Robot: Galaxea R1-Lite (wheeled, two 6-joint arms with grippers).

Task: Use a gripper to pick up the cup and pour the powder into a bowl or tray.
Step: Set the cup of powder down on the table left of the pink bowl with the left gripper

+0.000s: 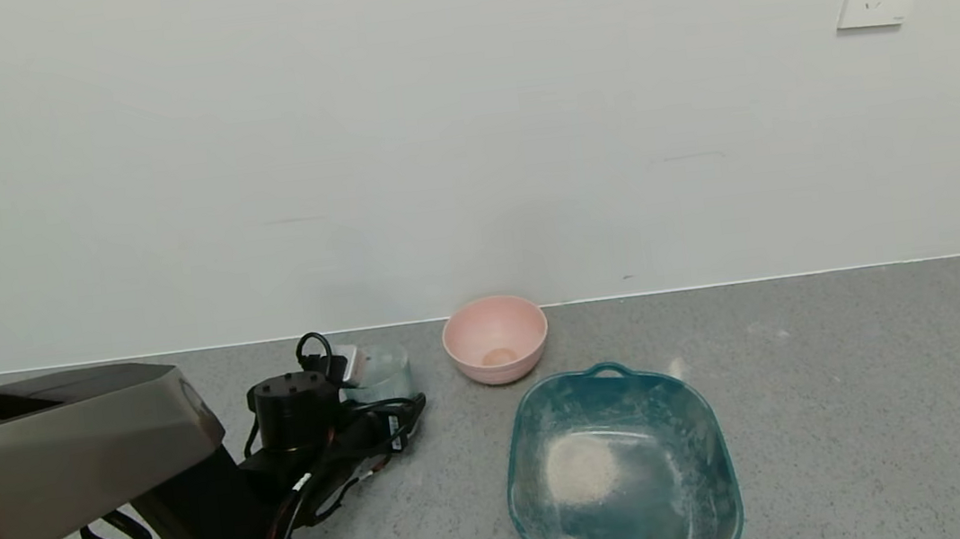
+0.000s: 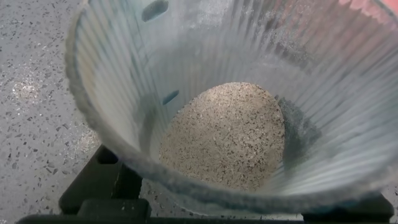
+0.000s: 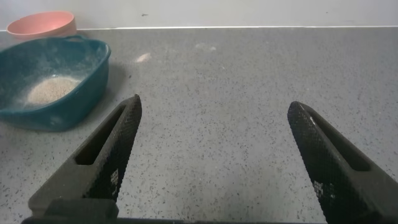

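Left fingers (image 2: pixel 112 186) grasp emptied cup (image 1: pixel 379 373); teal basin (image 1: pixel 709 451) holds powder (image 1: pixel 579 468); right fingers (image 3: pixel 118 143) released.

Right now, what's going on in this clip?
The left tool is at the cup, which stands on the counter left of the pink bowl; it has closed on the cup. The cup is empty but for a little dust. The basin in front already contains a pale pile. The right tool hangs open above bare counter, idle.

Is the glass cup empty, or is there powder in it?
Empty, but for a little dust. The speckled counter shows through the cup's clear bottom, seen from the left wrist.
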